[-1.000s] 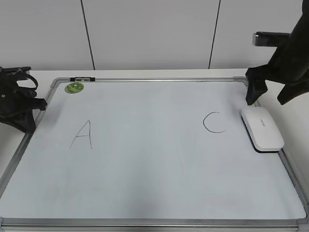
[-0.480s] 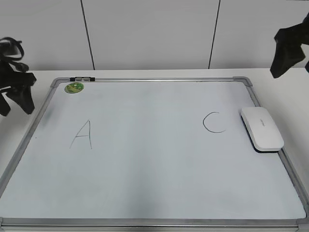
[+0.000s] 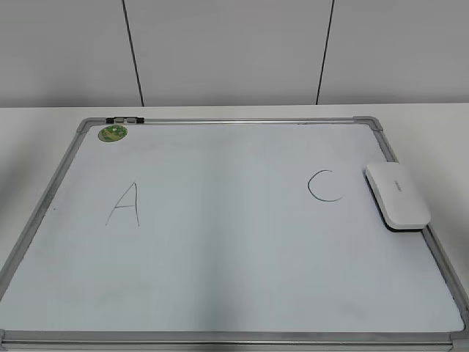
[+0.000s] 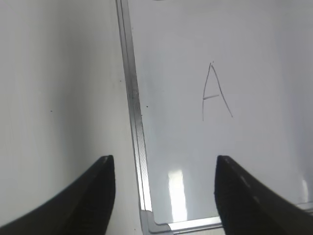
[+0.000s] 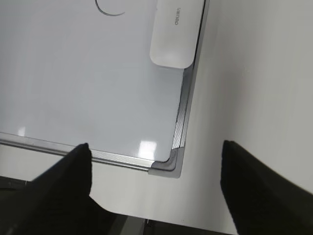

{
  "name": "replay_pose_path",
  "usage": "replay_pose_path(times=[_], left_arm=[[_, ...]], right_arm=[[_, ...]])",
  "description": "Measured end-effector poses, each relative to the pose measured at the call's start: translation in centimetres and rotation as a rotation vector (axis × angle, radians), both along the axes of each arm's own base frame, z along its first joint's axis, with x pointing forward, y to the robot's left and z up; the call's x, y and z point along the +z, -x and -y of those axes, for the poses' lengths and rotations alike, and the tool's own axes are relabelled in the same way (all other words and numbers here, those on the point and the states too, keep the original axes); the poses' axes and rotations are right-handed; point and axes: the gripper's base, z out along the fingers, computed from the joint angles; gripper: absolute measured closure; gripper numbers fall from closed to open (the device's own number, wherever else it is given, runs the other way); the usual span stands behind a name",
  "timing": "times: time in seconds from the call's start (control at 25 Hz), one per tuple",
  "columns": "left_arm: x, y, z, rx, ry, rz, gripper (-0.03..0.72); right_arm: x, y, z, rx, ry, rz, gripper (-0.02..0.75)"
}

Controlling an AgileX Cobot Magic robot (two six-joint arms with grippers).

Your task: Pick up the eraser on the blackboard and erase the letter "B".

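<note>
Since no "B" showed between the "A" [image 3: 124, 204] and "C" [image 3: 325, 185], the blackboard [image 3: 220, 337] looked finished. The eraser [image 3: 398, 195] lay parked at its right edge, while both grippers [image 4: 161, 196] [image 5: 156, 196] hung spread, empty.

A bare lab or test-bench setting is being suggested by a plain white tabletop [image 3: 220, 111], a pale grey panelled wall with thin dark vertical seams [image 3: 227, 51], and a large white silver-framed dry-erase board [image 3: 234, 121] being laid flat on it.
</note>
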Motion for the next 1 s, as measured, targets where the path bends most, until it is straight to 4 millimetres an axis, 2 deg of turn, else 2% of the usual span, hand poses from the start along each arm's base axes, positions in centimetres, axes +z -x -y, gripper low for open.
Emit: replay_pose_path(times=[0.08, 0.2, 0.36, 0.52, 0.64, 0.76, 1.0], left_arm=[[1.5, 3.7, 0.0, -0.001, -0.001, 0.057, 0.217], [1.8, 9.0, -0.1, -0.002, -0.003, 0.104, 0.217], [0.6, 15.3, 0.1, -0.005, 0.007, 0.16, 0.217], [-1.1, 20.0, 0.2, -0.02, 0.007, 0.217, 0.217], [-2.3, 22.4, -0.1, 0.002, -0.001, 0.25, 0.217], [-3.7, 23.8, -0.3, 0.011, -0.004, 0.258, 0.217], [-7.1, 24.2, -0.6, 0.02, -0.033, 0.214, 0.217]], right_arm=[[0.7, 2.4, 0.1, 0.001, -0.004, 0.04, 0.129], [1.2, 5.2, 0.3, 0.001, -0.005, 0.093, 0.129], [1.3, 9.8, 0.9, -0.019, 0.019, 0.184, 0.129], [-0.4, 13.2, 1.2, -0.037, 0.022, 0.214, 0.13], [-2.0, 15.1, 1.3, -0.047, 0.014, 0.225, 0.132], [-3.8, 16.6, 1.3, -0.05, 0.006, 0.222, 0.139], [-6.5, 18.4, 1.9, -0.093, 0.035, 0.23, 0.141]])
